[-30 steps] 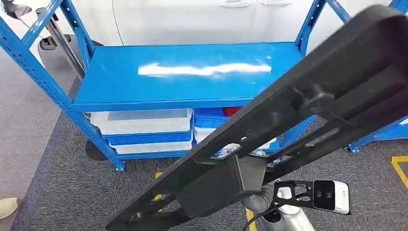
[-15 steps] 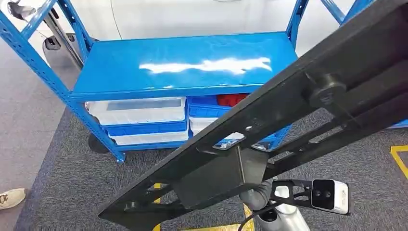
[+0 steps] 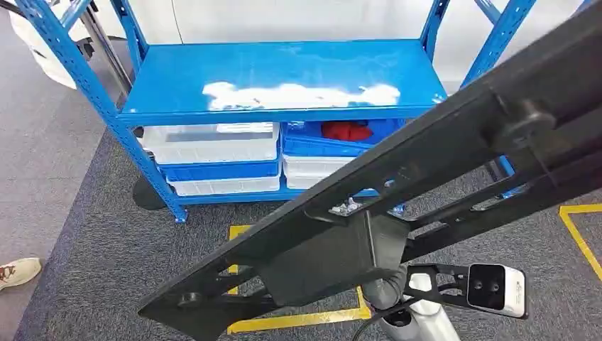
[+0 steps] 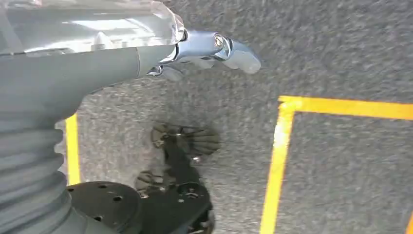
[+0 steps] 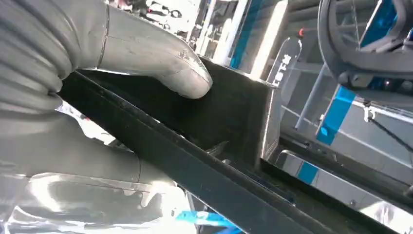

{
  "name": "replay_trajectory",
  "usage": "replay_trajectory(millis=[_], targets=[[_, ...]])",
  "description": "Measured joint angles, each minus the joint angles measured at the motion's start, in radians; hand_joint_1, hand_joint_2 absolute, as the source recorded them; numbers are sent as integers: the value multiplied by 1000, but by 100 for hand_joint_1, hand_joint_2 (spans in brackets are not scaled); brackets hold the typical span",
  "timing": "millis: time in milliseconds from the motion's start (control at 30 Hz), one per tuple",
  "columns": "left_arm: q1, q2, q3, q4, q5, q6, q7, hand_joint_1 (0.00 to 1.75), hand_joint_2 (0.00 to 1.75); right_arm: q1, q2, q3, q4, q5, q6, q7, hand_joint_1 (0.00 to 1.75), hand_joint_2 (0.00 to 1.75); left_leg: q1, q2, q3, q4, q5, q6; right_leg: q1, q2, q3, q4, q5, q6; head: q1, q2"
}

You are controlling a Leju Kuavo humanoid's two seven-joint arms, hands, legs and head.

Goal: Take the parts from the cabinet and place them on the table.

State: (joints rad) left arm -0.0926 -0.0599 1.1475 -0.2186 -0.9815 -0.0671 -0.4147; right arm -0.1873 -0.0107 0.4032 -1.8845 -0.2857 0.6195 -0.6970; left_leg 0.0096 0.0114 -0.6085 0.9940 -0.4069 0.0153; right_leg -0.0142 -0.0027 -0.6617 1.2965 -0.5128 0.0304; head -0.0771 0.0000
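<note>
A long black metal part (image 3: 426,163) with holes and a box-like bracket runs slantwise across the head view, from low left to high right. My right hand (image 5: 146,53) holds it from below at the bracket, the thumb pressed on the black part (image 5: 229,117). In the head view most of that hand is hidden under the part. Behind it stands the blue cabinet (image 3: 284,74), its upper shelf bare and shiny. My left hand (image 4: 195,48) hangs over the grey carpet, holding nothing.
The lower shelf holds white bins (image 3: 213,142) and a blue bin with something red (image 3: 346,131). Yellow tape lines (image 3: 298,320) mark the carpet in front of the cabinet. A person's shoe (image 3: 15,273) is at the left edge.
The whole picture has shifted: the camera has moved, the cabinet now sits higher and a little farther off. The black part stays in my right hand.
</note>
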Motion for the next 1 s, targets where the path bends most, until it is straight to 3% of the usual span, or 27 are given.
replay_trajectory(millis=[33,67,100,133,200,233,267,300,367,400,433,467,500,533,567,600,633,667,733,767,800,867,933,967,1000], targets=[[1,0,0,0,0,0,0,0,175,0,0,0,-3,2,8,0,175,175,1,0,-16,6,7,-4,-1,0,51,-65,31,-1,0,0],[1,0,0,0,-1,0,-1,0,175,0,0,0,-6,2,13,0,175,175,1,0,-29,15,14,-8,-2,0,120,-157,33,-3,0,0],[1,0,0,0,-1,0,-2,0,175,-1,1,0,-10,3,14,0,175,175,-3,-2,-40,21,20,-14,3,1,176,-250,-17,-7,0,0],[1,0,0,0,-1,0,-3,0,175,-1,1,0,-14,4,14,0,175,175,-2,-2,-42,24,29,-20,7,3,197,-298,-38,-20,0,0],[1,0,0,0,-1,0,-8,0,175,-2,1,0,-18,10,11,0,175,175,1,-2,-43,11,53,-33,13,3,184,-288,-23,-33,0,0],[5,0,0,0,-2,0,-8,0,175,0,1,0,-18,13,10,0,175,175,-3,-3,-46,6,66,-41,9,1,173,-293,-9,-43,0,0],[5,2,0,0,-2,0,-9,0,175,0,1,0,-18,16,10,0,175,175,2,-4,-55,12,50,-44,3,-3,163,-296,5,-53,0,0],[6,2,0,0,-3,0,-10,0,175,1,2,0,-20,18,10,0,175,175,2,-5,-73,46,-10,-47,4,-3,146,-295,19,-64,0,0],[8,2,0,0,-4,0,-11,0,175,3,2,0,-25,17,13,0,175,175,3,-4,-106,184,-137,-52,6,-4,118,-295,43,-69,0,0],[7,2,0,0,-6,0,-12,0,175,5,2,-1,-26,17,14,0,175,175,3,-4,-120,262,-174,-55,9,-4,103,-295,55,-71,0,0],[6,2,0,0,-7,0,-13,0,175,9,2,-1,-26,16,18,0,175,175,3,-4,-123,323,-179,-56,12,-4,85,-293,68,-71,0,0],[6,2,0,0,-7,0,-14,0,175,13,2,-1,-26,16,21,0,175,175,2,-5,-111,344,-150,-54,14,-4,66,-291,81,-71,0,0],[6,3,0,0,-7,0,-15,0,175,15,2,-1,-26,16,22,0,175,175,2,-5,-78,323,-104,-50,17,-4,49,-288,93,-70,0,0],[6,3,0,0,-8,0,-15,0,175,15,2,-2,-27,16,27,0,175,175,1,-5,-26,265,-66,-44,19,-4,31,-285,103,-69,0,0],[5,4,0,0,-9,0,-16,0,175,16,3,-2,-29,16,28,0,175,175,-1,-5,38,185,-56,-35,21,-1,18,-283,112,-68,0,0],[2,7,0,0,-11,0,-16,0,175,18,4,-4,-33,18,29,0,175,175,-5,-5,120,82,-98,-23,22,-1,11,-280,120,-65,0,0],[-1,8,0,0,-11,1,-16,0,175,19,4,-6,-39,20,29,0,175,175,-9,-4,195,-35,-145,-20,25,-1,8,-276,127,-58,0,0],[-3,8,0,0,-12,1,-12,0,175,22,5,-10,-42,24,30,0,175,175,-12,-1,183,-26,-142,-22,23,-6,13,-282,136,-51,0,0],[-1,8,0,0,-11,2,-7,0,175,25,8,-17,-47,29,36,0,175,175,-17,-2,178,-31,-126,-11,18,-9,12,-285,153,-40,0,0],[1,8,0,0,-11,1,-4,0,175,29,9,-24,-52,33,45,0,175,175,-5,1,174,-41,-109,-5,20,-8,7,-281,152,-34,0,0],[2,8,0,0,-11,1,2,0,175,36,12,-35,-60,34,56,0,175,175,-5,2,162,-41,-99,3,16,-1,-7,-253,114,-28,0,0],[1,8,0,0,-10,1,5,0,175,45,15,-52,-76,37,70,0,175,175,-6,3,137,-37,-81,7,10,-1,-63,-105,9,-19,0,0],[2,8,1,0,-10,1,9,0,175,52,18,-63,-83,37,79,0,175,175,-7,3,115,-29,-68,6,6,-1,-102,30,-50,-11,0,0],[2,8,2,0,-10,1,11,0,175,56,18,-68,-86,37,81,0,175,175,-6,3,104,-25,-63,4,4,-1,-90,31,-46,-9,0,0],[4,8,2,0,-10,1,12,0,175,58,20,-72,-89,39,82,0,175,175,-6,3,95,-19,-60,2,1,-1,-55,-10,-24,-8,0,0]])
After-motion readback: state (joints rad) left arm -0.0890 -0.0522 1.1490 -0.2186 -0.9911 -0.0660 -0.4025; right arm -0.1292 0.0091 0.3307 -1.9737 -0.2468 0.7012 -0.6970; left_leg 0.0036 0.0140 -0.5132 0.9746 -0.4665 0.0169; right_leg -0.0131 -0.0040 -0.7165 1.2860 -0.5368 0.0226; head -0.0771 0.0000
